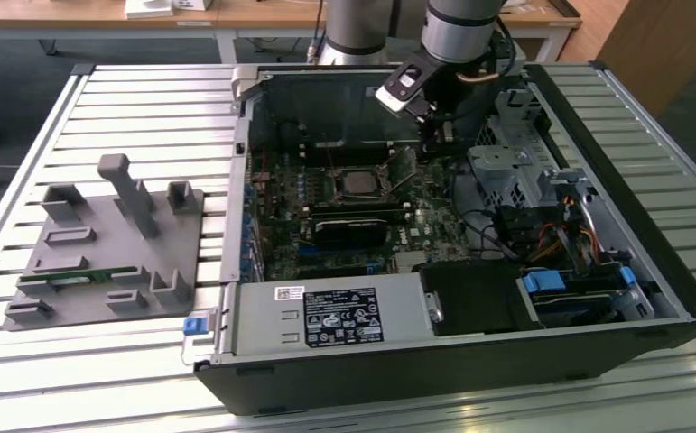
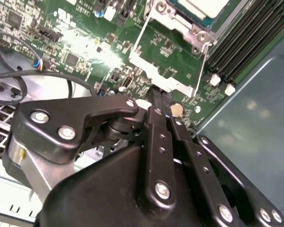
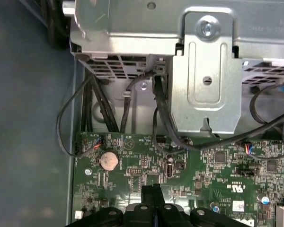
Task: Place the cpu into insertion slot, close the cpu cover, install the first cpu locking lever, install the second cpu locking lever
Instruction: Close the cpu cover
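The cpu (image 2: 203,5) lies pale and flat in the insertion slot (image 1: 357,183) on the green board. The silver cpu cover (image 2: 173,19) stands open, tilted up off the chip on the side toward my gripper. Two thin wire levers run along the socket's sides, one (image 2: 142,33) and another (image 2: 201,66); I cannot tell whether they are latched. My gripper (image 1: 434,135) hangs inside the case just beyond the socket on the exterior view's right. Its black fingers (image 2: 157,113) are shut with nothing visible between them, and the tips are at the free edge of the raised cpu cover.
The open computer case (image 1: 636,298) lies on a slatted table. A silver drive cage (image 3: 203,71) with black cables (image 3: 161,113) stands close to the gripper. Black memory slots (image 2: 246,42) run beside the socket. A grey fixture block (image 1: 106,244) sits outside the case on the exterior view's left.
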`<state>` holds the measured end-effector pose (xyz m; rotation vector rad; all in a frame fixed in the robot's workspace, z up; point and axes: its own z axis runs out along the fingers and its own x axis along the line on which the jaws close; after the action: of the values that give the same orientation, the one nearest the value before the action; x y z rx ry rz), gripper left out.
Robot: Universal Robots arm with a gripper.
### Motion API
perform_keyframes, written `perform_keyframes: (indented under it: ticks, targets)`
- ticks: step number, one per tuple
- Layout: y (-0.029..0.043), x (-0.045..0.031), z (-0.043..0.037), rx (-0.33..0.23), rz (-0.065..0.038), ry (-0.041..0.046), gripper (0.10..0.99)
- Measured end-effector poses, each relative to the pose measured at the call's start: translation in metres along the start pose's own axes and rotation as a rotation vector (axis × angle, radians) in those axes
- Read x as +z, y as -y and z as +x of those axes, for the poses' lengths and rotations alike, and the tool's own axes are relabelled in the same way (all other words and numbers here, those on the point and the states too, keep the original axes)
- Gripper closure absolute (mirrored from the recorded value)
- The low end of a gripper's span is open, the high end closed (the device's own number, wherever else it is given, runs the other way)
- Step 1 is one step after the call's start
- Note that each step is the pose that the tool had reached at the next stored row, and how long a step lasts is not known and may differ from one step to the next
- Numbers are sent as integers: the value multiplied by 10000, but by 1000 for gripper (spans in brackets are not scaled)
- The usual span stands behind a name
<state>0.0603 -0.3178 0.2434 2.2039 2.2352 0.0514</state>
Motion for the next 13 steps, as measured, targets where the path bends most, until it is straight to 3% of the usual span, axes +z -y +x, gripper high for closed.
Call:
perform_keyframes:
  ticks: [13]
  targets:
    - [178,8,7,0,0,-1,980]
